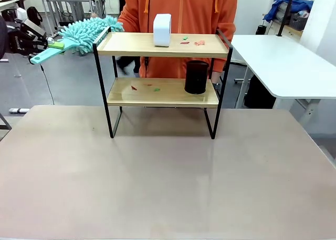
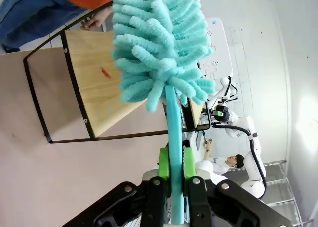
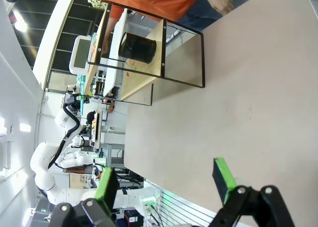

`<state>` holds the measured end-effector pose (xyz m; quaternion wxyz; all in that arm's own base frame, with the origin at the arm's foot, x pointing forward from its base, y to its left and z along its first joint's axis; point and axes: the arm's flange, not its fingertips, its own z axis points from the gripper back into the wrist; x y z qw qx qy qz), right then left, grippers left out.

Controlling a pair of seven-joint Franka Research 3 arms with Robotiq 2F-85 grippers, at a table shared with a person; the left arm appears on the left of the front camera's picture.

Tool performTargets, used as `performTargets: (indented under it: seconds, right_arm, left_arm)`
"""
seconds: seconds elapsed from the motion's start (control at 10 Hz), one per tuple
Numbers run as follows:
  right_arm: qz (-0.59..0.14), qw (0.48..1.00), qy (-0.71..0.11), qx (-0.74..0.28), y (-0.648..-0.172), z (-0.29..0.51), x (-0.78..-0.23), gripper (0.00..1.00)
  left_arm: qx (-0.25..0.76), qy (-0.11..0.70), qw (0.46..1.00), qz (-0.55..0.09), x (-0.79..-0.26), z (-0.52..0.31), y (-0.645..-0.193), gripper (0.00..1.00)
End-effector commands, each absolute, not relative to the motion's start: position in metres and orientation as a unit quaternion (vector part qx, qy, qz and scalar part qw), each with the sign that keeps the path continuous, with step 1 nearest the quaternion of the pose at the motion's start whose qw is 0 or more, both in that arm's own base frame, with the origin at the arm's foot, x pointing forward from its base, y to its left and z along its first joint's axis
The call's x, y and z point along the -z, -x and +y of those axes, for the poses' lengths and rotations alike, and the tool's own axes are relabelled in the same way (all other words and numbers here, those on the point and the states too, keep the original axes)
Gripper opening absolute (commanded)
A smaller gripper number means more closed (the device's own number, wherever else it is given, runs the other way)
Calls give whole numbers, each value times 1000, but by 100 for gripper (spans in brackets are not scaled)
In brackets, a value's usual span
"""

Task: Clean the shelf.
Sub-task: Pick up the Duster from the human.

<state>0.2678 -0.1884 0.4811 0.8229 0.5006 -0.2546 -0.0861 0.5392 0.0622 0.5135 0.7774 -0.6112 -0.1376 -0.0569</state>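
Shelf: the two-tier shelf (image 1: 131,43) stands in the upper middle of the front frame, its four black legs on the bench (image 1: 168,187), toward the far edge.
Top board: a white rounded box (image 1: 162,30) stands near the middle; to its right lie a green scrap (image 1: 185,39) and a pink scrap (image 1: 199,42).
Lower board: a black cylinder (image 1: 197,77) stands upright toward the right end; a red scrap (image 1: 134,87) and a small green bit (image 1: 156,89) lie left of the middle.
Left end effector (image 2: 175,162): clenched on the handle of a teal duster (image 1: 86,32), green pads pressing it from either side.
Duster: handle slants up from the upper left of the front frame; the fluffy head reaches the left end of the top board. Contact with the wood cannot be told.
Right end effector (image 3: 165,180): released, pads wide apart with nothing between them, over bare bench at the bottom of the right wrist frame.
Person (image 1: 178,9): in an orange hooded top, standing just behind the shelf, top centre.
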Motion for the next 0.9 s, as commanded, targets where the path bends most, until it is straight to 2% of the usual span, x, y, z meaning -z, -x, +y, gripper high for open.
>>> performTargets:
  seconds: [0.0,0.2,0.4,0.5,0.8]
  right_arm:
    - [-269,817,-504,77,-271,-189,-483,100]
    - [-269,817,-504,77,-271,-189,-483,100]
    - [-269,817,-504,77,-271,-189,-483,100]
    - [-269,817,-504,77,-271,-189,-483,100]
    - [-269,817,-504,77,-271,-189,-483,100]
  left_arm:
    - [80,605,776,-158,-522,59,-523,0]
    - [97,598,775,-178,-531,69,-500,0]
    - [123,567,785,-217,-544,99,-452,0]
    - [148,531,797,-247,-554,126,-402,0]
    - [214,452,824,-266,-570,171,-257,0]
